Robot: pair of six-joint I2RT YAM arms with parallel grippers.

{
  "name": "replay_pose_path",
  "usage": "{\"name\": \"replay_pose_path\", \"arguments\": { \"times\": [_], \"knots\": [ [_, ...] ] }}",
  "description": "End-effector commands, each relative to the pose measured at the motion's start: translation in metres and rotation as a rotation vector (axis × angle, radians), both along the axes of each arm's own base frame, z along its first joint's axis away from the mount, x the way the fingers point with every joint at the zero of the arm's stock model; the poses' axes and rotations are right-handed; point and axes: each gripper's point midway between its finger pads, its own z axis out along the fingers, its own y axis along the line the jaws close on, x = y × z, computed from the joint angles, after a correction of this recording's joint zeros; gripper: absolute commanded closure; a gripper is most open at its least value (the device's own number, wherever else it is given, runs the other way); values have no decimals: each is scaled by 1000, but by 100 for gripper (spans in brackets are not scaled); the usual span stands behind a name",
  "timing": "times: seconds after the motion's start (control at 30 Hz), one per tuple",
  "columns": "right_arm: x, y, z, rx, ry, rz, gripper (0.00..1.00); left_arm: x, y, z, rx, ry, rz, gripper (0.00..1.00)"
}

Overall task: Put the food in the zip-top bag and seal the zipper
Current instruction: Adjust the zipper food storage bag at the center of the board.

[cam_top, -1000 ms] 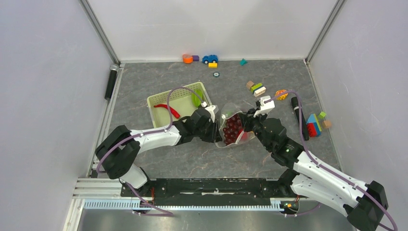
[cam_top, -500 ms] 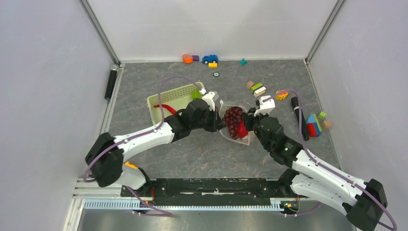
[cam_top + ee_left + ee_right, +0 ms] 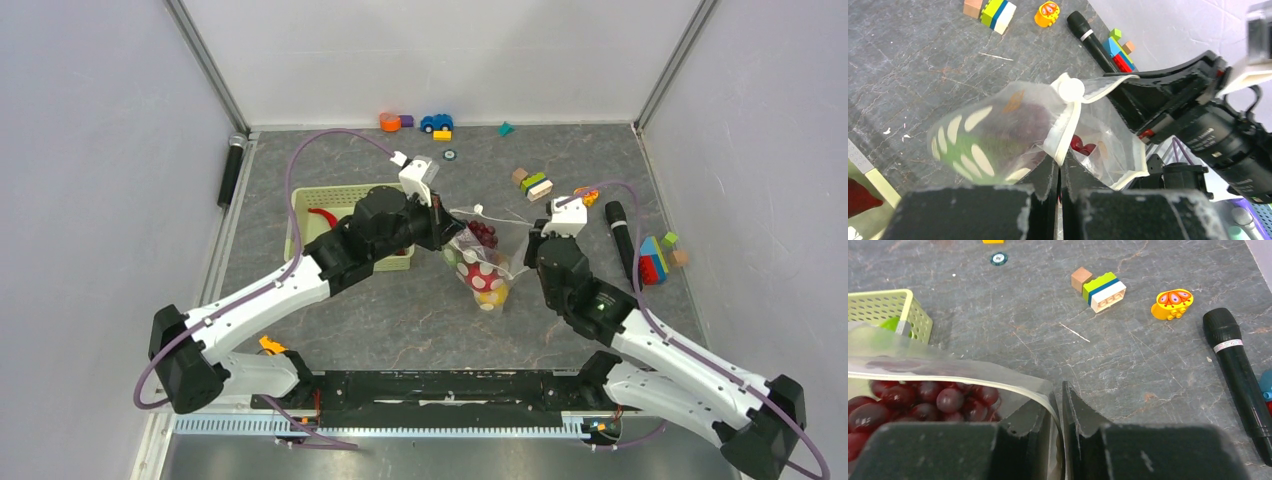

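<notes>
The clear dotted zip-top bag [image 3: 478,262] hangs off the table between my two grippers. Inside it are the dark purple grape bunch [image 3: 484,233] and red and yellow pieces [image 3: 490,288] at the bottom. My left gripper [image 3: 441,218] is shut on the whitish zipper strip [image 3: 1068,125], just below the white slider tab [image 3: 1071,90]. My right gripper [image 3: 530,236] is shut on the bag's other top edge [image 3: 998,382]. The grapes [image 3: 923,400] show through the bag in the right wrist view. A red piece [image 3: 322,213] lies in the basket.
The pale green lattice basket [image 3: 320,240] sits under my left forearm. A black microphone [image 3: 620,235] lies right of the right gripper. Coloured blocks [image 3: 535,184], a blue toy car [image 3: 436,122] and more blocks [image 3: 655,258] lie at the back and right.
The left gripper rose and the two grippers moved apart, the left one going back. The bag went from low on the table to hanging between them, and the food slid towards its bottom.
</notes>
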Motion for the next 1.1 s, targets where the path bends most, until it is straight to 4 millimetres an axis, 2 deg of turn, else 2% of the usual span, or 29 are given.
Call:
{"name": "replay_pose_path", "arguments": {
  "times": [0.0, 0.13, 0.37, 0.43, 0.47, 0.5, 0.57, 0.63, 0.8, 1.07],
  "knots": [
    [-3, -15, 11, 45, -69, -48, 81, 13, -6, 21, -2, -80, 10, 98],
    [-5, -15, 16, 81, -103, -38, 80, 18, -12, -1, 60, -34, 4, 93],
    [-4, -16, 13, 81, -106, -48, 79, 26, -19, -23, 128, 25, 15, 83],
    [-3, -16, 11, 74, -99, -56, 79, 28, -20, -26, 139, 36, 16, 75],
    [-2, -15, 9, 66, -91, -54, 79, 28, -21, -28, 144, 42, 18, 70],
    [-2, -14, 10, 66, -88, -52, 79, 28, -21, -30, 148, 47, 17, 61],
    [-1, -14, 8, 58, -83, -55, 79, 28, -20, -31, 152, 56, 22, 35],
    [0, -15, 6, 53, -79, -62, 79, 28, -18, -32, 158, 56, 30, 2],
    [0, -13, 4, 45, -70, -60, 79, 31, 1, -27, 182, 32, 103, 0],
    [0, -17, 5, 44, -76, -79, 78, 44, 71, -29, 250, -24, 384, 0]
  ]
}}
